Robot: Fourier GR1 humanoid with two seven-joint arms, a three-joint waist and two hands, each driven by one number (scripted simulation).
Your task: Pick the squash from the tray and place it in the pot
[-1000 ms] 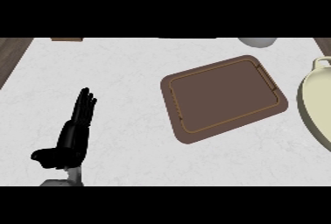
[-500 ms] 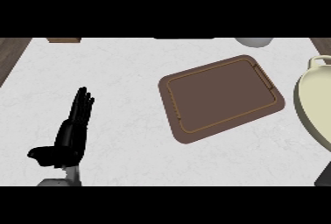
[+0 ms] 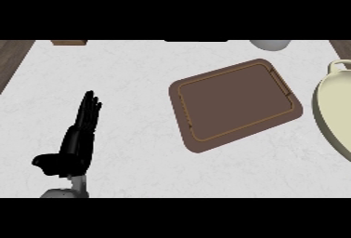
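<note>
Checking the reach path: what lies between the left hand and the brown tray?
Only bare white counter, seen in the head view, separates the left hand from the tray.

Kitchen, white marbled counter (image 3: 151,65), brown serving tray (image 3: 237,104), cream pot (image 3: 336,114)

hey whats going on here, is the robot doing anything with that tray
Nothing is being handled right now. The robot's left hand rests open at the lower left of the white counter, fingers straight, touching nothing. The brown tray lies mid-counter, and no squash shows on it or anywhere else in view. The cream pot sits at the right edge, partly cut off. The right hand is out of view.
</note>
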